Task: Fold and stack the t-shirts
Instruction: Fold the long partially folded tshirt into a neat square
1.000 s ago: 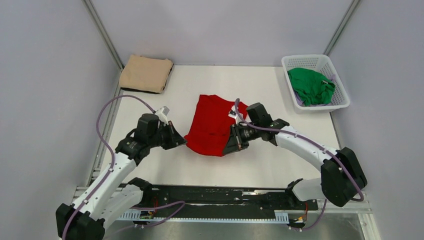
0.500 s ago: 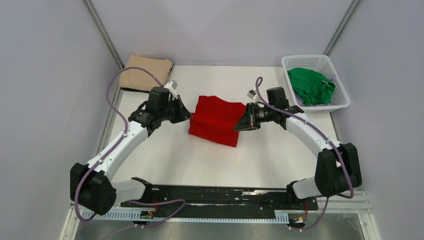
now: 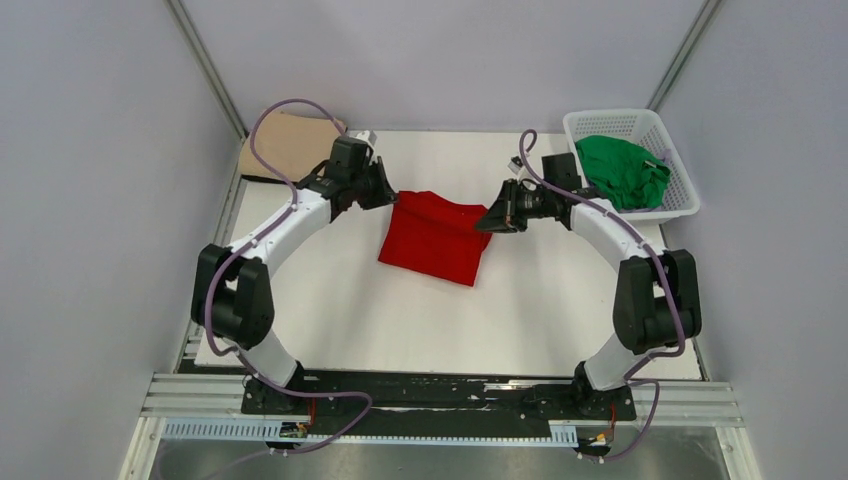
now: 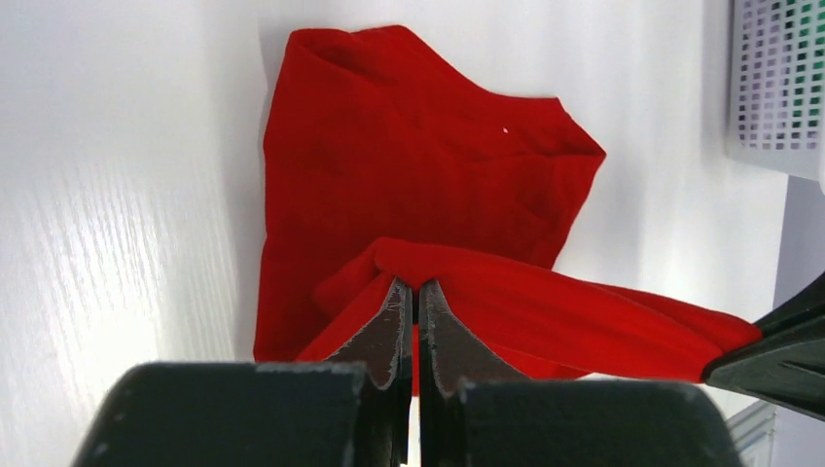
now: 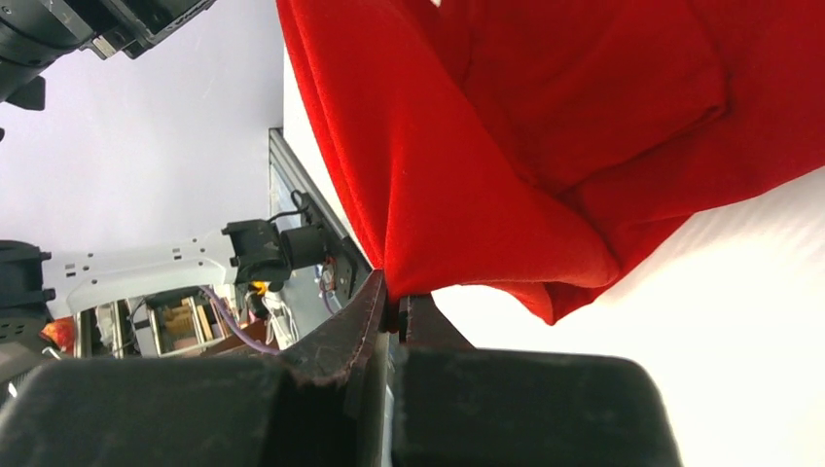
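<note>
The red t-shirt lies partly folded in the middle of the table, its far edge lifted. My left gripper is shut on its far left corner, seen close in the left wrist view. My right gripper is shut on its far right corner. The red cloth hangs between the two grippers and drapes down onto the table. The tan t-shirt lies folded at the back left. The green t-shirt lies crumpled in the white basket.
The white lattice basket stands at the back right corner. Metal frame posts rise at both back corners. The left arm and right arm arch along both sides of the red shirt.
Both grippers carried the near edge of the red shirt away from me over the rest of it, towards the back of the table, folding the shirt shorter.
</note>
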Action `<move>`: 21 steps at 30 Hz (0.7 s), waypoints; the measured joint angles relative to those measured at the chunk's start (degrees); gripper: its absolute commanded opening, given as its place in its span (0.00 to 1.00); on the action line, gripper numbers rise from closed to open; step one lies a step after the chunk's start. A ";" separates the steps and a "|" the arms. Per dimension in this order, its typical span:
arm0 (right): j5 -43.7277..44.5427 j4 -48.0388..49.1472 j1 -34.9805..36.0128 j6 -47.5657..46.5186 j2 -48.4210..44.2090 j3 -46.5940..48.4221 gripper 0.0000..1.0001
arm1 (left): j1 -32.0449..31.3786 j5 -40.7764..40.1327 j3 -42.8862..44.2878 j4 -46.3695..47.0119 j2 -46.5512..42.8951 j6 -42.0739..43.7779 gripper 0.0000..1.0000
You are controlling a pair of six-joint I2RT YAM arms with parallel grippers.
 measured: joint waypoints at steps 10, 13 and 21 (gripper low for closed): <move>4.20 3.34 -1.79 0.17 8.15 2.86 0.03 | -0.02 -1.53 11.30 -0.42 14.03 1.38 0.00; 6.23 5.29 -2.25 0.42 11.85 4.70 0.08 | 0.11 -2.23 14.58 -1.03 18.73 1.40 0.00; 12.48 7.30 -3.87 2.82 19.63 12.20 1.00 | 1.66 -4.61 25.20 -4.13 29.66 1.73 0.97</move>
